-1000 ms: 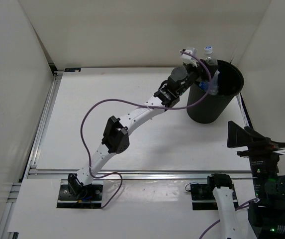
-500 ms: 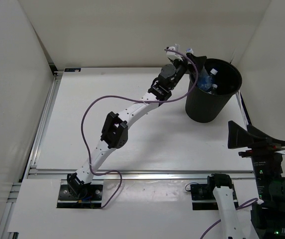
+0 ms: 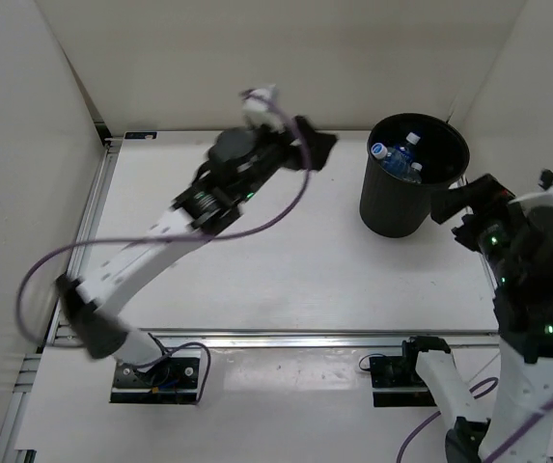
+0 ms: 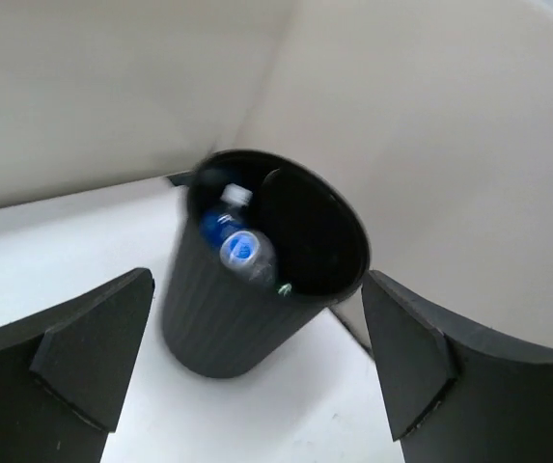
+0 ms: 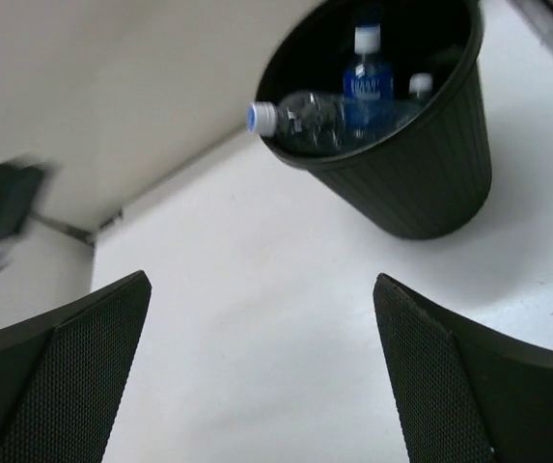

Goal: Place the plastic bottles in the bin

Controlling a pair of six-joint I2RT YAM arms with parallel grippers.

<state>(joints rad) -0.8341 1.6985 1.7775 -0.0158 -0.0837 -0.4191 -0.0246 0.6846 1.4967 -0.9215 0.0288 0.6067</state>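
The black ribbed bin [image 3: 392,207] stands at the table's far right. Plastic bottles [image 3: 399,161] lie inside it. In the right wrist view a clear bottle [image 5: 300,118] leans on the rim of the bin [image 5: 421,183], and a blue-labelled bottle [image 5: 366,82] stands upright behind it. The left wrist view shows the bin [image 4: 228,328] with a blue-labelled bottle [image 4: 242,253] in it. My left gripper [image 3: 317,145] hangs open and empty to the bin's left, well apart from it. Just right of the bin, my right gripper [image 3: 464,203] is open and empty too.
White walls close the table [image 3: 286,260] at the back and on both sides. A metal rail [image 3: 286,338] runs along the near edge. A purple cable [image 3: 286,193] loops off the left arm.
My left gripper opened over the bin, dropped a bottle in and swung away to the left. The right arm shifted a little closer to the bin.
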